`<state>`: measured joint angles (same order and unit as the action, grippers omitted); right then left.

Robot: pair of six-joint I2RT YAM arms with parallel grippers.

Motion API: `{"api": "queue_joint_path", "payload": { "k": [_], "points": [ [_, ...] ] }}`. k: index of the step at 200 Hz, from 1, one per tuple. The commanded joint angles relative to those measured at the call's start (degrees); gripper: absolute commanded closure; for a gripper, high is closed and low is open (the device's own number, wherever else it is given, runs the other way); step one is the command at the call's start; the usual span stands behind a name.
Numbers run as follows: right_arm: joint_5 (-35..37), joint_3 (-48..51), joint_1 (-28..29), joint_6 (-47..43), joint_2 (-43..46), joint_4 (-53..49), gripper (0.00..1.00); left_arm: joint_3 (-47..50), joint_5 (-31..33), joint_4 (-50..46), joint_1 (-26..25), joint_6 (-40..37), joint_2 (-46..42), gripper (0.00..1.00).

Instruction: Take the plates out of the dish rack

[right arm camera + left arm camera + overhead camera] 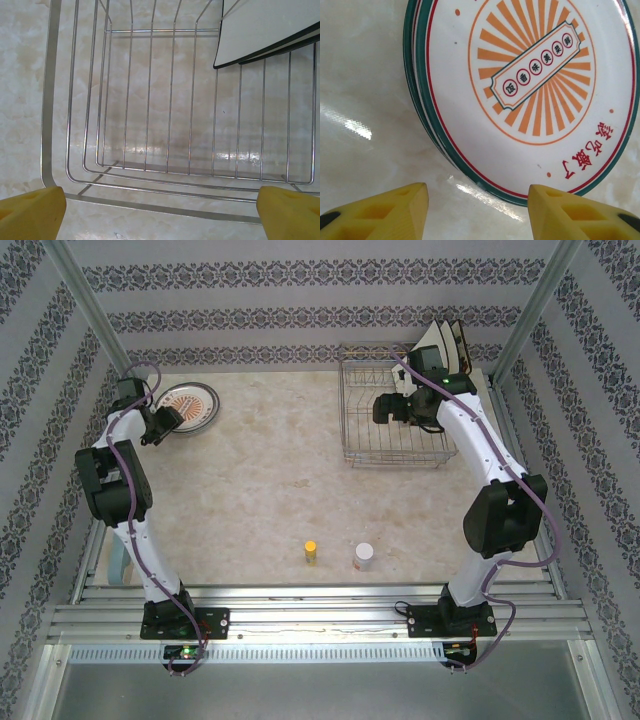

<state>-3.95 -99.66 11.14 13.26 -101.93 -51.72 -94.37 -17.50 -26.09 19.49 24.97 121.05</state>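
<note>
1. My left gripper (476, 194) hangs open and empty just short of the stack of round plates (535, 85), which lies on the table (360, 100) at its far left.
2. My right gripper (160, 200) hovers over the dish rack (48, 100), jaws spread wide, holding nothing.
3. The square plates (270, 25) stand on edge in the rack's far right corner. I judge they are what's left to unload.
4. Next I'd reach forward, line the jaws over one plate's top edge, close, then lift it clear of the wires.

Round plates (188, 404) stacked far-left, square plates (447, 343), perhaps three, upright in dish rack (392, 461)
</note>
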Motion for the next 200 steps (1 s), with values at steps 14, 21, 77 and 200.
{"api": "queue_joint_path", "payload": {
  "k": [14, 21, 77, 200],
  "points": [
    [-0.21, -1.74, 0.45, -0.77, 1.82, -1.42, 0.02, -1.97, 3.76, -4.85, -1.27, -5.12, -0.32, 0.39],
    [0.32, -2.53, 0.41, -0.92, 1.73, -2.1, 0.02, -1.88, 4.46, -5.44, -1.59, -5.9, -1.35, 0.36],
    [7.93, -14.05, 0.47, -3.2, -0.41, -9.18, 0.02, 1.58, 8.66, -12.89, -5.99, -13.12, -19.57, 0.0],
    [16.78, -41.44, -6.23, -10.12, -19.6, -14.28, 0.02, -1.81, 6.43, -35.22, -22.88, -22.03, -26.3, 0.0]
  ]
}}
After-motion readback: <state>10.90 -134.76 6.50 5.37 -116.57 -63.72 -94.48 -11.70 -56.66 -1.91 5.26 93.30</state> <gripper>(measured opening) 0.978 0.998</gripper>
